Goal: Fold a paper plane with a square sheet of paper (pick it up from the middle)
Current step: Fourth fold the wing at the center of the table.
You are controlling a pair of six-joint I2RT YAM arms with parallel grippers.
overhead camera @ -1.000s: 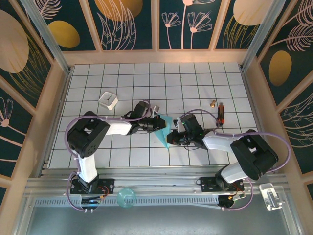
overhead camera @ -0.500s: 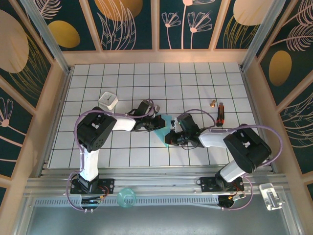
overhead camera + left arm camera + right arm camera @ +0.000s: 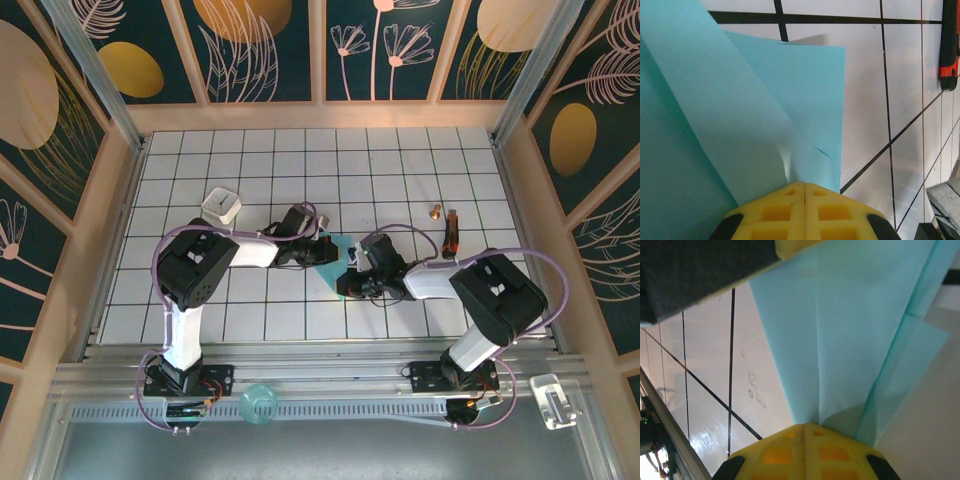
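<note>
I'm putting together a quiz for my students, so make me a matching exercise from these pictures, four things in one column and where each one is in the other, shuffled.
1. light-blue paper
2. white block
3. orange-and-black tool
4. brass piece

A. long, lying farthest right on the tiles
B. clamped by the left gripper and the right gripper
C. tiny, beside the tool's far end
D. loose on the tiles, left of the paper

Pairs: 1-B, 2-D, 3-A, 4-C

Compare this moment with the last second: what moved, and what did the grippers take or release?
Both arms swung their elbows in toward the centre. The left gripper and right gripper stayed shut on the thin light-blue paper sheet, which barely shifted. Nothing was released. The small white square block and red-and-black screwdriver did not move.
</note>
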